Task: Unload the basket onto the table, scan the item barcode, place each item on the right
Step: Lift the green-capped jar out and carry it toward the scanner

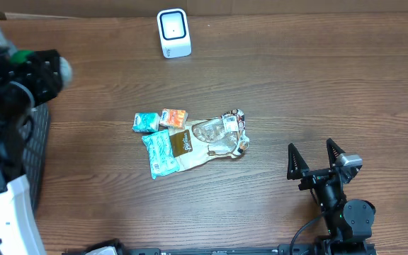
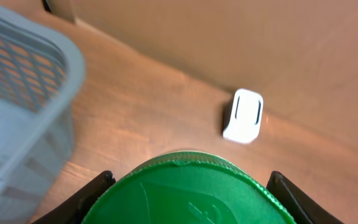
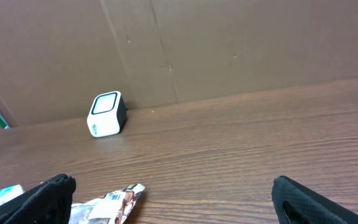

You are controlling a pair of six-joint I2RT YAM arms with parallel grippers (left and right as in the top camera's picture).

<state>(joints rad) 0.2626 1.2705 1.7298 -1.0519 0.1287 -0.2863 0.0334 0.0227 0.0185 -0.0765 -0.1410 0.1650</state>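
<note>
- The right fingers (image 1: 294, 161), lower right of the overhead frame, are spread wide and hold nothing.
- A pile of teal, orange and clear snack packets (image 1: 190, 140) lies mid-frame on the brown wooden surface (image 1: 331, 85).
- The left fingers (image 2: 288, 194), upper left beside the grey mesh basket (image 2: 17, 93), clamp a green round-topped item (image 2: 191, 193).
- The white boxy barcode scanner (image 1: 173, 32) stands at top centre.

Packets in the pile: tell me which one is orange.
The small orange packet, just right of the small teal packet in the overhead view; the others are teal, brown or clear.
</note>
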